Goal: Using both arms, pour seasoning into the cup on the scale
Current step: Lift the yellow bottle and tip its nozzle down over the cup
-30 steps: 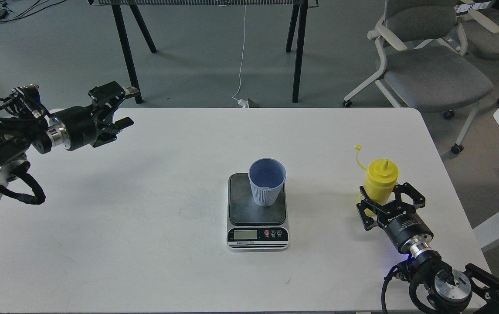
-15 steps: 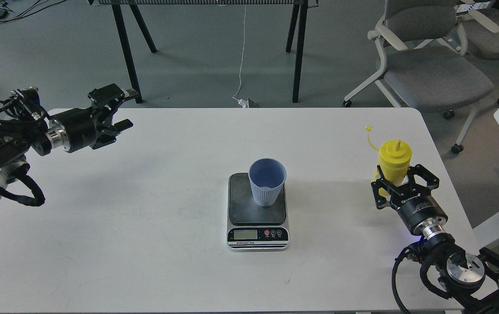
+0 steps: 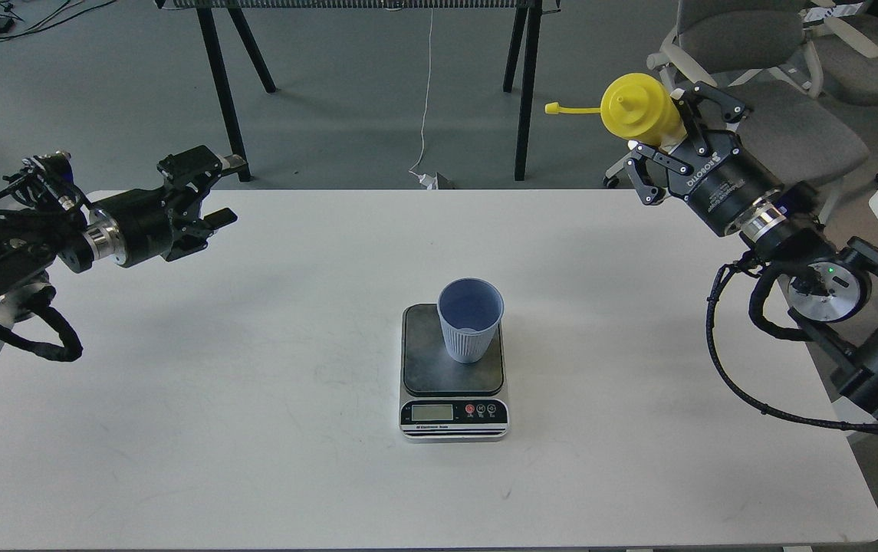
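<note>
Right gripper (image 3: pixel 672 146) is clamped around the yellow seasoning bottle (image 3: pixel 638 111), holding it high in the air above the far right corner of the white table (image 3: pixel 254 383), well apart from the cup. Seen from the head, the bottle is tilted far over toward the left, its pointed nozzle aimed left and toward the camera, and its small tethered cap (image 3: pixel 553 109) sticks out to the left on a thin strap. The right arm (image 3: pixel 814 268) rises from the lower right edge, its silver wrist ring just behind the gripper body and black cables looping below it. Left gripper (image 3: pixel 208 192) hangs over the far left edge of the table with its two fingers spread apart and nothing between them; it points to the right, well apart from everything else. Near the middle of the table the light blue cup (image 3: pixel 470 318) stands upright on the dark platform of the scale (image 3: pixel 452 372), toward its far right part, and the scale's silver front with display and round buttons faces the camera. Grey office chairs (image 3: pixel 761 115) stand on the floor behind the right gripper.
</note>
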Controlling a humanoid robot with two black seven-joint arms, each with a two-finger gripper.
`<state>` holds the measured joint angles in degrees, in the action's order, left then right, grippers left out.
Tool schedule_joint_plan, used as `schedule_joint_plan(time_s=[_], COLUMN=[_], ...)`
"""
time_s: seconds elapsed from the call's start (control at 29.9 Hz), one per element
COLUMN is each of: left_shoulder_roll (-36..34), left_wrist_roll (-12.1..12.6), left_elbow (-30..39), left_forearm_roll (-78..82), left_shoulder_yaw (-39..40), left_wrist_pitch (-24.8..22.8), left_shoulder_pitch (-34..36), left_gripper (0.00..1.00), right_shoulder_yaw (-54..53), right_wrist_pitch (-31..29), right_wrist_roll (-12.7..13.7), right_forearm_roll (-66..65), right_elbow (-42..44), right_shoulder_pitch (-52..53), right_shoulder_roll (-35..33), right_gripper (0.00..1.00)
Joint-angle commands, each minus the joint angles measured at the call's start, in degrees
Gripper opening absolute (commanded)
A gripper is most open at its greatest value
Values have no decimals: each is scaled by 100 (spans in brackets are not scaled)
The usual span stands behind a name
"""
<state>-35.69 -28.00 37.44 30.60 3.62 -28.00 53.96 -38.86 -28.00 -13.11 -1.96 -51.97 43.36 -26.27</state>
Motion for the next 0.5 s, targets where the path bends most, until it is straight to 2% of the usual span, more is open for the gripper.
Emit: schedule_joint_plan(time_s=[0.0,0.2,0.37,0.47], left_shoulder_roll=[1,1,1,1], left_wrist_roll=[0,0,0,0], left_elbow=[0,0,0,0], left_forearm_roll=[-1,-1,-1,-1], left_shoulder_yaw=[16,25,25,16], left_wrist_pitch=[0,0,0,0], left_shoulder_pitch=[-17,-17,-9,-17], left_gripper=[99,99,99,99], right_shoulder_yaw=[54,115,475,704], right_wrist_pitch=[0,0,0,0], right_wrist_roll=[-8,-8,-25,-148], right_forearm_roll=[-645,-2140,-2598,-2992], right_elbow=[309,495,503,556], right_shoulder_pitch=[321,655,910,1077], right_shoulder_roll=[280,579,694,755], right_gripper=[10,9,9,9])
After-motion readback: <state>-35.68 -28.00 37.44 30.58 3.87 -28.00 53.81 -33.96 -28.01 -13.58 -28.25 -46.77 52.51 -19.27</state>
